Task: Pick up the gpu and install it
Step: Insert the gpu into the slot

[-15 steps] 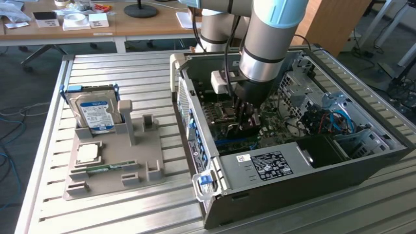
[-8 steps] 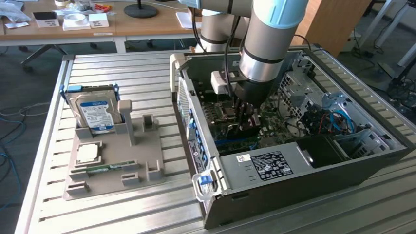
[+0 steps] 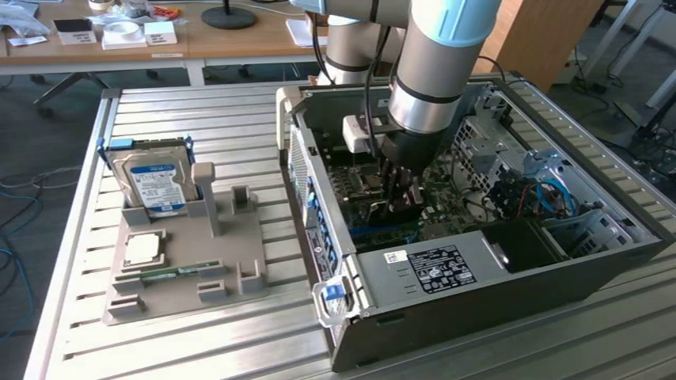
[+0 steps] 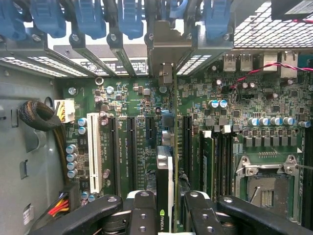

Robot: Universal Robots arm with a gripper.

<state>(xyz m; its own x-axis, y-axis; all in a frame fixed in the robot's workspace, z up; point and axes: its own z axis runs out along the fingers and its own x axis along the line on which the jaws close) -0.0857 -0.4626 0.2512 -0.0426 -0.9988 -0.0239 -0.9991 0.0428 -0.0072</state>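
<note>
Inside the open computer case (image 3: 496, 261), the pincer (image 3: 400, 207) reaches down among the boards, hanging from the grey arm (image 3: 438, 71) straight above it. Its two black fingers (image 4: 142, 215) are clenched on the gpu (image 4: 165, 196), which stands on edge between them as a thin card seen from above, with a green logo on its near end. Beyond the pincer, the card runs away towards the case's rear wall, where its pale metal bracket (image 4: 168, 46) sits among the row of slot covers and blue clips (image 4: 129, 19). Directly beneath the pincer lies the green motherboard (image 4: 244, 107), and the card lines up with one of the long dark slots there; whether it is fully seated cannot be told. To one side of the pincer a white slot (image 4: 95, 152) runs parallel to the card, and to the other side sits the empty processor socket (image 4: 266, 188) with its metal frame.

Well away from the pincer, outside the case towards the exterior view's left, a grey holder tray (image 3: 201, 269) rests on the slatted metal table (image 3: 158, 142). A silver hard drive (image 3: 153, 184) with a blue-white label stands upright in it, with a processor chip (image 3: 142, 250) and a narrow green RAM stick (image 3: 180, 273) lying in front.
</note>
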